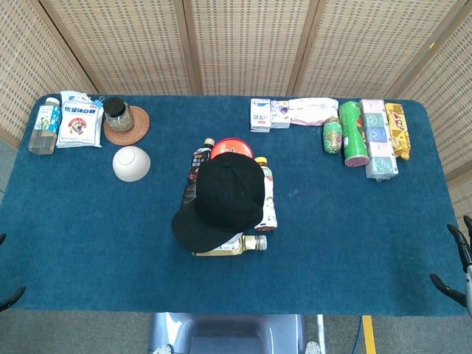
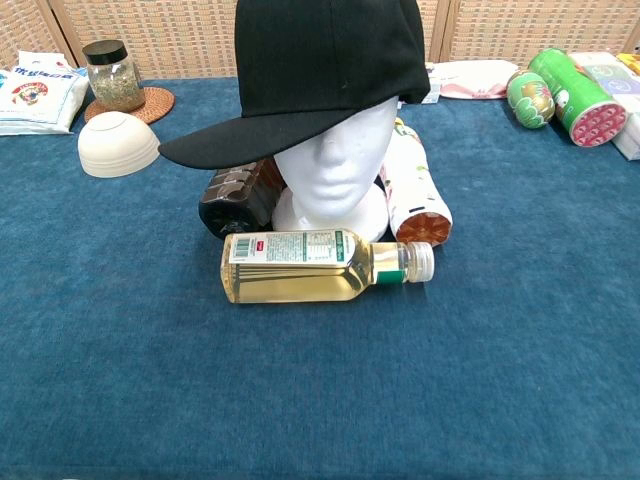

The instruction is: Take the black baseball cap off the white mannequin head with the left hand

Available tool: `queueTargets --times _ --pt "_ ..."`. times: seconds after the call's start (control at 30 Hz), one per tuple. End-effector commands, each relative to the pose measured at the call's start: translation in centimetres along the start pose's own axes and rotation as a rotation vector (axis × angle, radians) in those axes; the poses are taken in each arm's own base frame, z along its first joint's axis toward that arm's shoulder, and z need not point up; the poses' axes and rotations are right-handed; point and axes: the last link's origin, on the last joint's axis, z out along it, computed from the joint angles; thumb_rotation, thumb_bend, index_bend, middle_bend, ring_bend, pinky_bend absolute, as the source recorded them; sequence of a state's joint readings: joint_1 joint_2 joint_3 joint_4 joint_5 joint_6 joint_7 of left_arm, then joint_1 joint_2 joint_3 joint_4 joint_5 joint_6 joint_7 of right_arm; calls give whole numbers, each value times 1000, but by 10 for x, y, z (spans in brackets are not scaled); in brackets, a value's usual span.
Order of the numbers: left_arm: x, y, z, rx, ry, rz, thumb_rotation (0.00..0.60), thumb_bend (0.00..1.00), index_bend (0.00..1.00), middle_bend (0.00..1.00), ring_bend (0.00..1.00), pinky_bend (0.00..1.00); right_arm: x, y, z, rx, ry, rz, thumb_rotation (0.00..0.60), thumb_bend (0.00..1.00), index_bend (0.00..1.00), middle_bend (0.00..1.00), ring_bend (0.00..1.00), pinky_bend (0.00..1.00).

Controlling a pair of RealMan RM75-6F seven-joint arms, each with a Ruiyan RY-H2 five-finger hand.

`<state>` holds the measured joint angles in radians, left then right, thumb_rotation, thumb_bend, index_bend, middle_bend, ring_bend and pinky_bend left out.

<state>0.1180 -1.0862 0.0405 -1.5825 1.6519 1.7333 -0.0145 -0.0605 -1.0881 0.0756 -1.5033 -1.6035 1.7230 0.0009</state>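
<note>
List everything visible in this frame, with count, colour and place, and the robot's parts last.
black baseball cap: one, on the white mannequin head, table centre
bottles: three lying around the head; pale yellow one in front, dark one on its left, orange-white one on its right
red lid: one, behind the head
white bowl: one, upside down, left
glass jar: one, black lid, on a brown coaster, back left
white-blue bag: one, back left
water bottle: one, far back left
snack packs and green cans: several, back right
blue table: one
left hand: dark fingertips only, left edge
right hand: dark fingers, right edge, holding nothing
</note>
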Motion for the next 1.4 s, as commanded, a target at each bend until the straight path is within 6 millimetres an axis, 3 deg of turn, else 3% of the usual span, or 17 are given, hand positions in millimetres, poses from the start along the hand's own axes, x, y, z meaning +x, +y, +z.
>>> queueTargets --times 0.03,0.23,0.37,0.57,0.87,1.17,1.4 --pt "2 0 -1 -6 11 -7 600 34 0 0 0 0 0 0 -1 -1 -4 0 600 0 116 0 0 0" --pt "-1 2 6 -16 35 -19 600 58 0 0 0 0 -2 -2 0 -1 -16 4 600 0 116 0 0 0" --pt "-7 19 26 -122 60 -110 600 59 0 0 0 0 -4 -3 2 1 -29 10 600 0 117 0 0 0" --pt "-20 69 59 -351 119 -188 600 71 0 0 0 0 -7 -5 5 10 -57 19 600 0 121 0 0 0" --pt "-47 141 84 -485 49 -220 600 71 0 0 0 0 -6 -5 3 10 -63 20 600 0 124 0 0 0" --pt "-75 200 108 -609 72 -327 600 69 0 0 0 0 -5 1 4 -7 -69 35 600 0 130 0 0 0" --pt "-96 232 121 -636 108 -413 600 62 0 0 0 0 -1 3 3 -4 -61 51 600 0 132 0 0 0"
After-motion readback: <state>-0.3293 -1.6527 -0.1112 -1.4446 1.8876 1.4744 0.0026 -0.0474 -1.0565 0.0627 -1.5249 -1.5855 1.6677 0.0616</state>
